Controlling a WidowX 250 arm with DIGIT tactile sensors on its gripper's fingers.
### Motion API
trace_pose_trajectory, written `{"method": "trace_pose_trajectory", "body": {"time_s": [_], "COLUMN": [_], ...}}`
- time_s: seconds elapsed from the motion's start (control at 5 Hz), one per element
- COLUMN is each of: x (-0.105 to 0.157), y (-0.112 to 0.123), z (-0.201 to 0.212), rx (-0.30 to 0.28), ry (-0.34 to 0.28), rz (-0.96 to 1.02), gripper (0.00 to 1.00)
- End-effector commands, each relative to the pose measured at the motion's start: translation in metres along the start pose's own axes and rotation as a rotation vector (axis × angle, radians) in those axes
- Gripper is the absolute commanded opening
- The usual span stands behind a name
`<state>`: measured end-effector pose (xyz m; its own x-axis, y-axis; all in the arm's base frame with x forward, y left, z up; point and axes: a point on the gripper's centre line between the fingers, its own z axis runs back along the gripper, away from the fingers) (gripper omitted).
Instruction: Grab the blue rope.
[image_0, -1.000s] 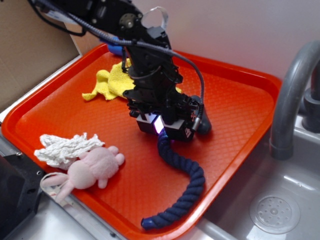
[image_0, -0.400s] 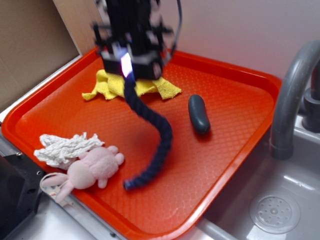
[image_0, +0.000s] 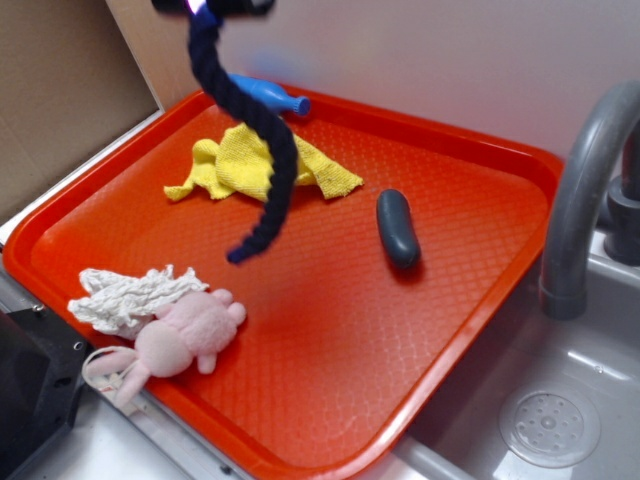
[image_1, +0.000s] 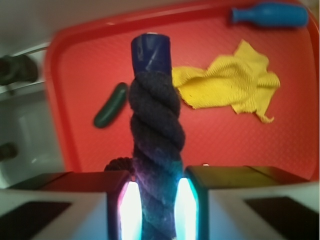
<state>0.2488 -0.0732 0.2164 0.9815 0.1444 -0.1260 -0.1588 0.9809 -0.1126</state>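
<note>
Jaws closed on the blue rope (image_1: 155, 130), lit pads pressed to either side of it in the wrist view; the gripper (image_1: 155, 200) is almost out of frame at the top of the exterior view. Rope hangs curved in the air above the orange tray (image_0: 480, 150), its lower end apparently clear of the surface. Below lie a yellow cloth (image_0: 245, 165), a grey-blue capsule (image_0: 398, 228), a blue pin (image_0: 265, 95) and a pink plush (image_0: 185, 335)
</note>
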Motion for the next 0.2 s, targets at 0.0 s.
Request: {"method": "trace_pose_trajectory", "body": {"time_s": [0.0], "x": [-0.0096], "y": [0.0062], "z": [0.0371], "rx": [-0.102], "ry": [-0.116], "rz": [-0.132], "gripper": [0.00]}}
